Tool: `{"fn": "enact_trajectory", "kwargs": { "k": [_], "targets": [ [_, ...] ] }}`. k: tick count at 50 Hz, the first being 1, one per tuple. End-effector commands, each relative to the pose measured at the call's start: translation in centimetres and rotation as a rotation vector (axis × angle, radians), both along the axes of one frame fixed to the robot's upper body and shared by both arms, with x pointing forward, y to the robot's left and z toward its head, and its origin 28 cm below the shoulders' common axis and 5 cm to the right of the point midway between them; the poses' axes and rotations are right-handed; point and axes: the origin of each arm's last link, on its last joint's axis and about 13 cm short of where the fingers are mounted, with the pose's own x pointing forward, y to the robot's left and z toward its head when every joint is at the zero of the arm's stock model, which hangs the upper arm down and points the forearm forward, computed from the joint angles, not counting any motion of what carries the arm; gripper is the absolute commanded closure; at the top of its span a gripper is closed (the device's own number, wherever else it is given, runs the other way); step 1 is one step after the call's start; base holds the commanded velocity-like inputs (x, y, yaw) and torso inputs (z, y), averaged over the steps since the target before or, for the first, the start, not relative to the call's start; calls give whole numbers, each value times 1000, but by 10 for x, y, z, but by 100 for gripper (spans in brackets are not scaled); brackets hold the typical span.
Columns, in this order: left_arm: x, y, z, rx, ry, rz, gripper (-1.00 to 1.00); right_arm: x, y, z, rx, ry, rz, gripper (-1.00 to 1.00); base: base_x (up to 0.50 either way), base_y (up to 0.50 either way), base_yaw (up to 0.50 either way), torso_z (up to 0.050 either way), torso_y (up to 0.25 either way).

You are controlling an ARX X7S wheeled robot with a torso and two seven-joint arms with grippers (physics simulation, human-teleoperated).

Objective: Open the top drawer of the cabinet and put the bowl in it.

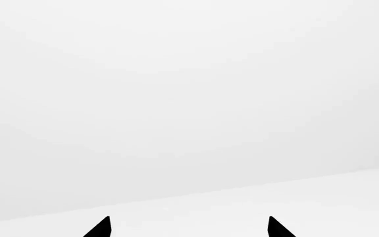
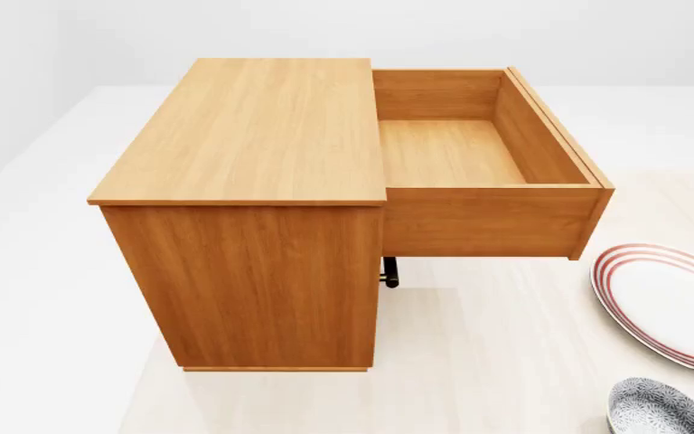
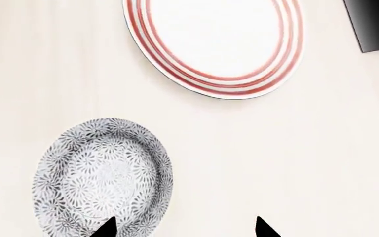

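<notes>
Top drawer (image 2: 455, 154): pulled fully out of the cabinet (image 2: 250, 217), interior bare; you have the opening step behind you, by the look of it.
Bowl (image 3: 102, 177): upright on the tabletop (image 3: 295, 163), directly below your right tool (image 3: 184, 228) and offset toward one fingertip, which overlaps its rim.
Right tool: tips apart, holding nothing.
Left tool (image 1: 188, 227): tips apart, facing blank white; leave it parked.
Plate (image 3: 216, 44): red-ringed, ahead of the right tool, near the bowl but not touching.
Step in hand: grasping the bowl, judging by the layout.
Method: shift until one tip sits inside the rim and one outside, descend straight, pinch the wall.
Caution: keep clear of the plate; lift above the drawer front before crossing.
</notes>
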Motion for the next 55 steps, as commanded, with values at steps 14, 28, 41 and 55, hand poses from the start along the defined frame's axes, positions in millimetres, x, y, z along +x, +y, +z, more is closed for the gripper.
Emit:
{"fn": "enact_trajectory", "kwargs": {
  "k": [14, 28, 41, 55],
  "targets": [
    [0, 0, -1, -3, -1, -4, -100, 1, 7, -38, 11, 40, 34, -100, 0, 0, 0, 0, 0],
    [0, 0, -1, -3, -5, -7, -100, 14, 8, -46, 5, 28, 21, -100, 0, 0, 0, 0, 0],
    [0, 0, 0, -3, -5, -11, -100, 27, 3, -54, -2, -4, -27, -100, 0, 0, 0, 0, 0],
    [0, 0, 0, -3, -3, -10, -100, 38, 2, -77, 36, 4, -19, -100, 0, 0, 0, 0, 0]
  ]
}}
